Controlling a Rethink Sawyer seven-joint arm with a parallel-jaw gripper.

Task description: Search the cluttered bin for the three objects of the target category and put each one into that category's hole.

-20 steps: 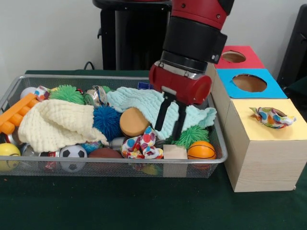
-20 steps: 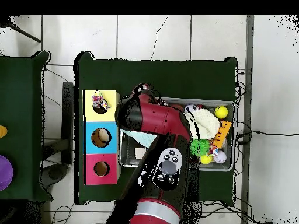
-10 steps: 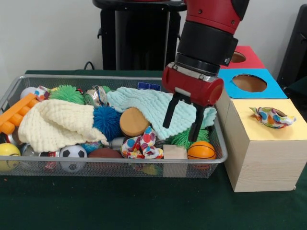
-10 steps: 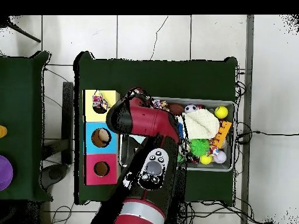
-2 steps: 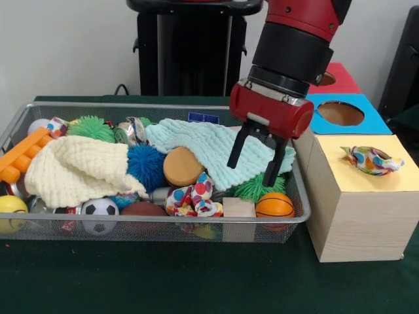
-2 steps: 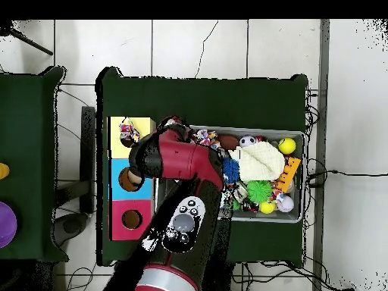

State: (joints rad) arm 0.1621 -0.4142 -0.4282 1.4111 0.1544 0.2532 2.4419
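My gripper (image 5: 255,159) hangs open and empty over the right end of the wire bin (image 5: 163,224), just above a mint knitted cloth (image 5: 200,145). A cream knitted cloth (image 5: 75,167) lies on the bin's left half, and a small colourful patterned cloth (image 5: 193,196) sits near the front rim. Another patterned cloth (image 5: 372,159) rests in the hole of the yellow box (image 5: 366,186). In the overhead view the red arm (image 6: 178,159) hides the gripper; the patterned cloth (image 6: 127,136) shows on the yellow box (image 6: 142,124), with the cream cloth (image 6: 261,161) in the bin.
A blue box (image 5: 340,124) and a red box (image 5: 334,85) with round holes stand behind the yellow one. The bin also holds an orange basketball (image 5: 275,205), a green spiky ball (image 5: 256,187), a wooden block (image 5: 238,208), a blue spiky ball (image 5: 145,165), a wooden disc (image 5: 182,167) and several more balls.
The arm has swung towards the boxes, from the bin's middle to its right end. The gripper opened wider and stayed empty throughout.
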